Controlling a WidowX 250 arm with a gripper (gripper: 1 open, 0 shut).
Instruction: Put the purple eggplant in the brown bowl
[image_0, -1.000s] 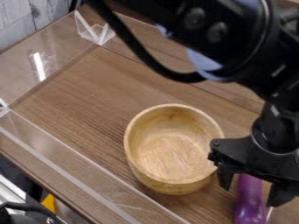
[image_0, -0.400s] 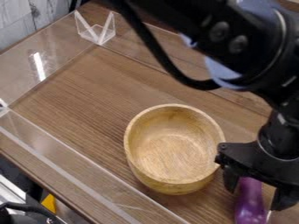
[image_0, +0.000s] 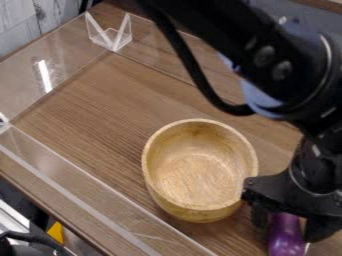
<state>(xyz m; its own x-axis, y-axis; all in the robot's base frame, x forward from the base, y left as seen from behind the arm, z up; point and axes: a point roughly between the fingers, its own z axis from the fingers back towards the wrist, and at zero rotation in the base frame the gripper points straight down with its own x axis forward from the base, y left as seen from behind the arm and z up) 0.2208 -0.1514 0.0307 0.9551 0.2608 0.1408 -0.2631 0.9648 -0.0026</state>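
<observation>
Camera view is showing the black gripper, jaws spread wide, straddling the small glossy purple toy eggplant lying between them beside the round tan wooden bowl, so the grasping step is looking underway, calling next for closing.

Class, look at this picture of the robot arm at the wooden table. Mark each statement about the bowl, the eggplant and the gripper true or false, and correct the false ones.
1. The brown bowl is empty. True.
2. The purple eggplant lies inside the bowl. False: it lies on the table, just outside the bowl at its right, near the picture's bottom edge.
3. The gripper is right above the eggplant with its jaws open. True.
4. The bowl is tipped on its side. False: it stands upright, opening upward.
5. The gripper has lifted the eggplant clear of the wooden table. False: the eggplant is down at table level, not lifted.
</observation>
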